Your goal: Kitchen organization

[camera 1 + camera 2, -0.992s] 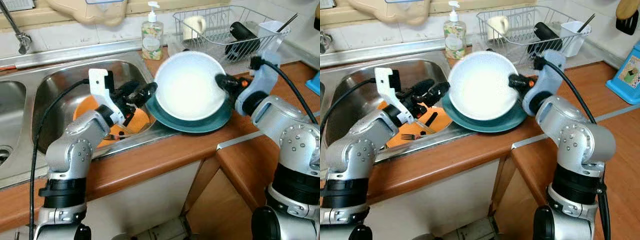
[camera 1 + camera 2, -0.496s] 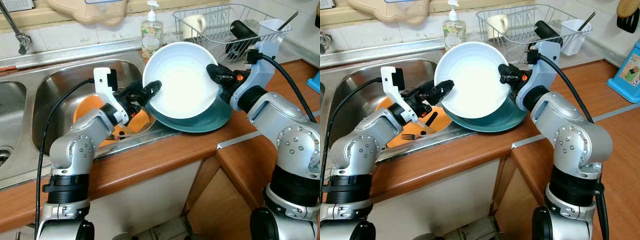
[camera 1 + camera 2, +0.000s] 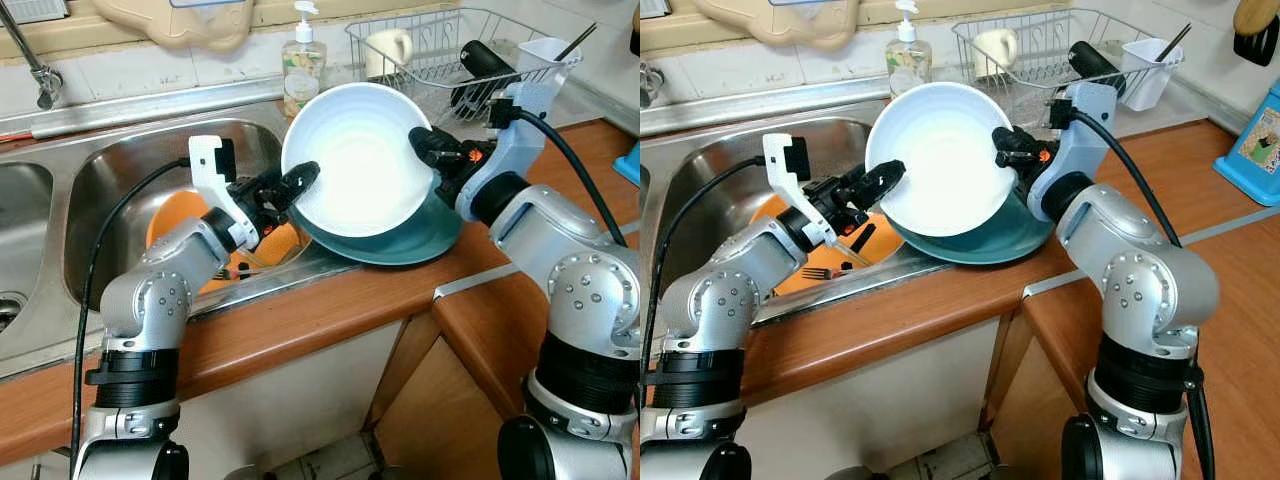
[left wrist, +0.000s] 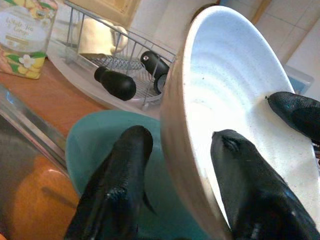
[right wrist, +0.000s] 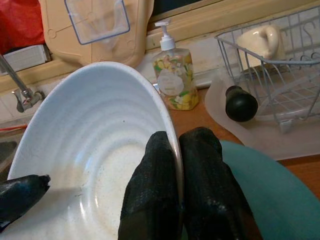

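One white bowl [image 3: 358, 158] tilted over one teal plate [image 3: 420, 232], left gripper [image 3: 296, 182] open around its rim and right gripper [image 3: 425, 150] pinching it

The dish rack [image 3: 455, 50] and soap bottle [image 3: 304, 68] close off the back; open wooden counter [image 3: 350, 305] (front edge) is left passable.

your left gripper [image 3: 892, 172] is open around one rim and right gripper [image 3: 1002, 145] pinches the opposite rim of the white bowl [image 3: 940, 170], tilted above the teal plate [image 3: 990, 238] on the wooden desk [image 3: 940, 295] beside the sink [image 3: 700, 180].
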Tool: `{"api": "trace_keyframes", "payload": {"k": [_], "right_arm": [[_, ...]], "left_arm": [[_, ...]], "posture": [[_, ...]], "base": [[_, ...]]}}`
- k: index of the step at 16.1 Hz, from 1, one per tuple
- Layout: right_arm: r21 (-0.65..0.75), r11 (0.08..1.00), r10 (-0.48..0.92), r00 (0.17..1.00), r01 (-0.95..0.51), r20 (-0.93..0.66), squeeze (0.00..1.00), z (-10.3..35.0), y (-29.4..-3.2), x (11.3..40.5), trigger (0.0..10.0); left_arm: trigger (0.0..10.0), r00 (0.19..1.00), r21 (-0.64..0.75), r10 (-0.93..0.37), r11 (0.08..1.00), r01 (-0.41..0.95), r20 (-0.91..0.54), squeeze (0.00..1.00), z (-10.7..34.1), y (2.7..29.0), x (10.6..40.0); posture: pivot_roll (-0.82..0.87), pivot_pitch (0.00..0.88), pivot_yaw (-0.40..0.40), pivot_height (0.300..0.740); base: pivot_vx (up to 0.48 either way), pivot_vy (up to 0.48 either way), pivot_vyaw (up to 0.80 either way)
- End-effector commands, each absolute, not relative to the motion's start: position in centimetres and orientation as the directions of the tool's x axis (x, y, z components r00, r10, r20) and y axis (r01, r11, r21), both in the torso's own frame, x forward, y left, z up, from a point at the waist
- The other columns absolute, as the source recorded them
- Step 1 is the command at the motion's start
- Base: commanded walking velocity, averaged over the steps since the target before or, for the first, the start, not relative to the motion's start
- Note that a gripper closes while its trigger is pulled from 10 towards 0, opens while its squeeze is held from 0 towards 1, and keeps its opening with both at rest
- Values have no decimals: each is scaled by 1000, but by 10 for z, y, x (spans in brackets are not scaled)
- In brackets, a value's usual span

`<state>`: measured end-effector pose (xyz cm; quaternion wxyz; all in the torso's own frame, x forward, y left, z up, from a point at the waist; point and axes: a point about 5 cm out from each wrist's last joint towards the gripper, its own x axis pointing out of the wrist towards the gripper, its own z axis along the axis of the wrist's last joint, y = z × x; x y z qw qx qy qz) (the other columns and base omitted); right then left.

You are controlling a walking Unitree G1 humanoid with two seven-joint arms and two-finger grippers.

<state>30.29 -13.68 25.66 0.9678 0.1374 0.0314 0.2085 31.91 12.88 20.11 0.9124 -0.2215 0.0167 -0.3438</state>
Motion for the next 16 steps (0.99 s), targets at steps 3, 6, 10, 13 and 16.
{"api": "trace_keyframes", "payload": {"k": [3,6,10,13,16], "right_arm": [[263,847,455,886,-463,94,0,271,-129,295,0],[256,850,455,887,-460,82,0,269,-128,295,0],[248,852,458,886,-462,76,0,268,-126,296,157],[214,859,464,884,-465,59,0,267,-124,295,10000],[194,865,459,886,-463,67,12,267,-122,297,10000]], "left_arm": [[0,783,-421,-618,693,586,71,0,192,132,318],[0,784,-417,-618,698,583,60,0,190,131,318],[0,788,-411,-614,709,573,39,0,188,131,317],[0,790,-388,-612,721,574,30,0,189,129,318],[0,818,-383,-573,744,547,55,0,196,130,323]], "posture": [[-155,0,59,740],[-153,0,58,740],[-152,0,63,740],[-149,0,61,740],[-146,0,61,740]], "base": [[0,0,0],[0,0,0],[0,0,0],[0,0,0],[0,0,0]]}}
